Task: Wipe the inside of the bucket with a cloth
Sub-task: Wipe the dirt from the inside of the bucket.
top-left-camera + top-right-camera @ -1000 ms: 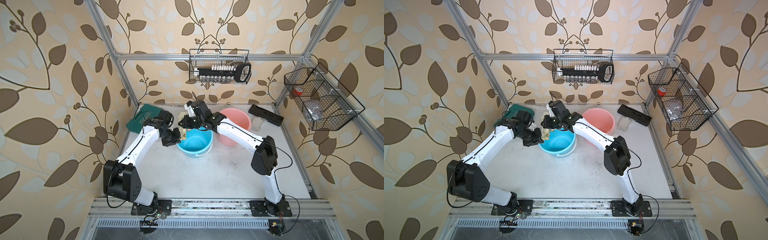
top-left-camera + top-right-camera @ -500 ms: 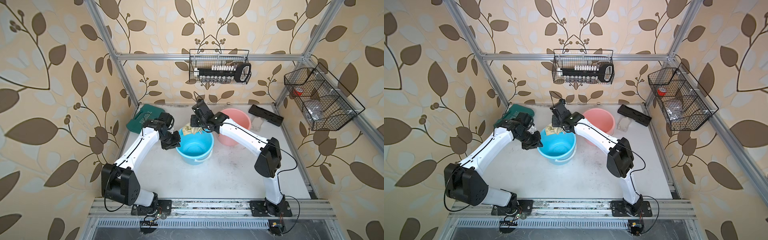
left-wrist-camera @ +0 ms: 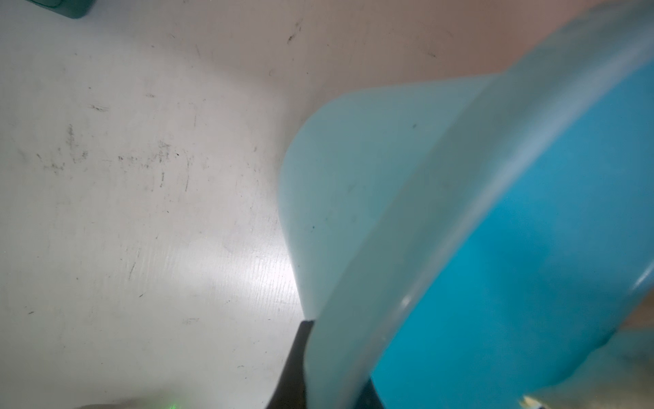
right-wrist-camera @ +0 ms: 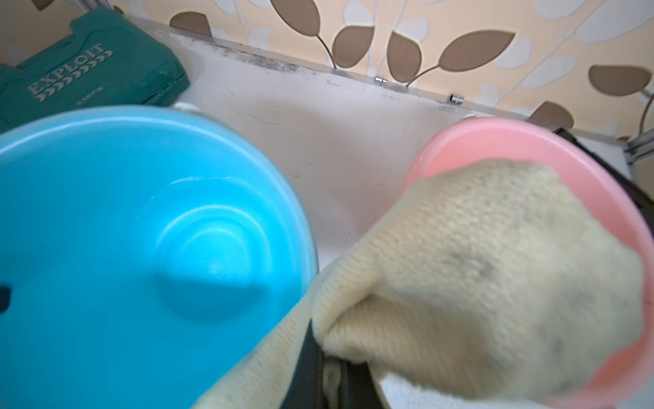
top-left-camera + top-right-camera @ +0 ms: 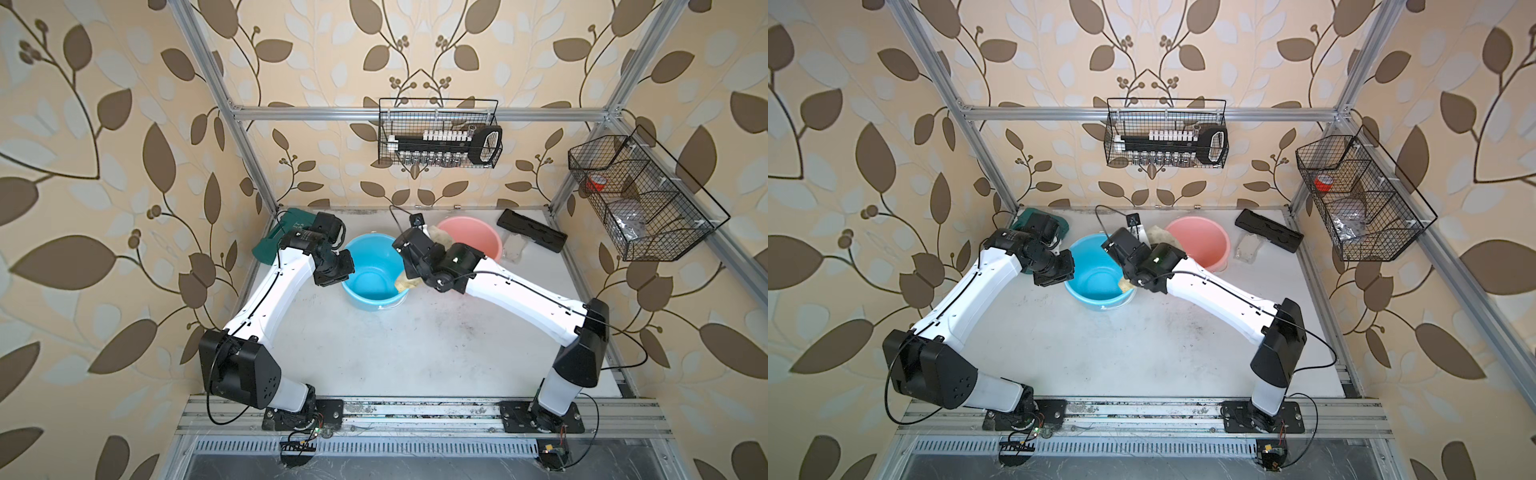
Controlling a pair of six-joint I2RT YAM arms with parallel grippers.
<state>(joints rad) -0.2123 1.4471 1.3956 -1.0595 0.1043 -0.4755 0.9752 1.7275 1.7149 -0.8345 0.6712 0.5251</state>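
Left gripper pinches the blue bucket at its 9 o'clock rim, likely steadying it; right gripper clenches the cloth, bunched at the 3 o'clock rim, seemingly poised to dip inside.

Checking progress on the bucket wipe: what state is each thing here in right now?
blue bucket, mouth up, nothing lying inside, rim gripped.
cloth, bunched, held at the blue bucket's rim.
pink bucket, mouth up, untouched by either gripper, nothing seen inside.
green case, closed.
left gripper, shut on the blue bucket's rim.
right gripper, shut on the cloth.
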